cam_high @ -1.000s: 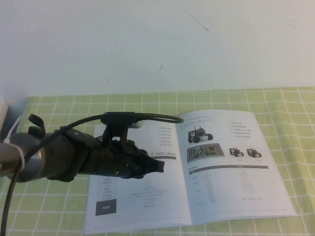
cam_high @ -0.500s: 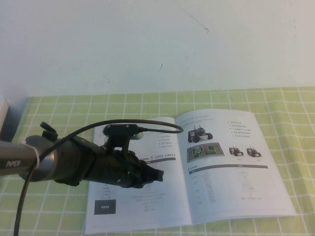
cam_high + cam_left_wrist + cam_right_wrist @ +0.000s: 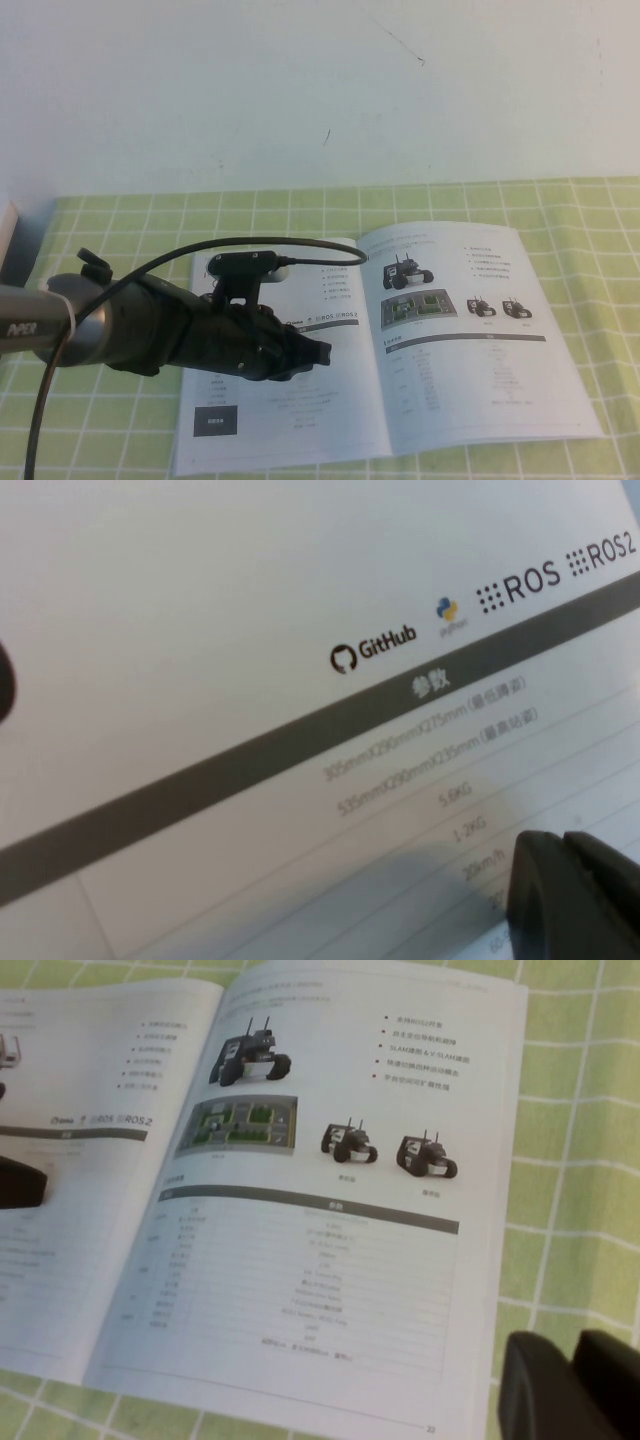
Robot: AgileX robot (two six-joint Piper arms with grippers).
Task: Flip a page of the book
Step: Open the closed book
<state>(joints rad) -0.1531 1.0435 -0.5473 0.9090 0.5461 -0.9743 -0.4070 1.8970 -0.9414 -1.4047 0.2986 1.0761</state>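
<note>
Caught the left pincer [image 3: 318, 352] low over the left leaf of the book [image 3: 300, 420], jaws pressed together on nothing, close enough in its own wrist view for the print to fill the frame. Could not tell whether touching the paper or just above it. Found the right pincer [image 3: 577, 1345] out of the high view, hanging just off the book's outer right corner above the checked worktop [image 3: 590, 220], jaws only narrowly apart and empty. Left the page [image 3: 470, 330] flat on the right side, robot photos and tables face up, not yet lifted.

Judged the main risk to lie at that outer edge: with so slim a gap and so thin and glossy a sheet, easy to slide past the edge, or to nip several leaves at once. Judged a hard pinch likely to crease the corner. Feared too that a pull across might drag the whole light book over the cloth, or meet the left arm standing in the sweep's path.
</note>
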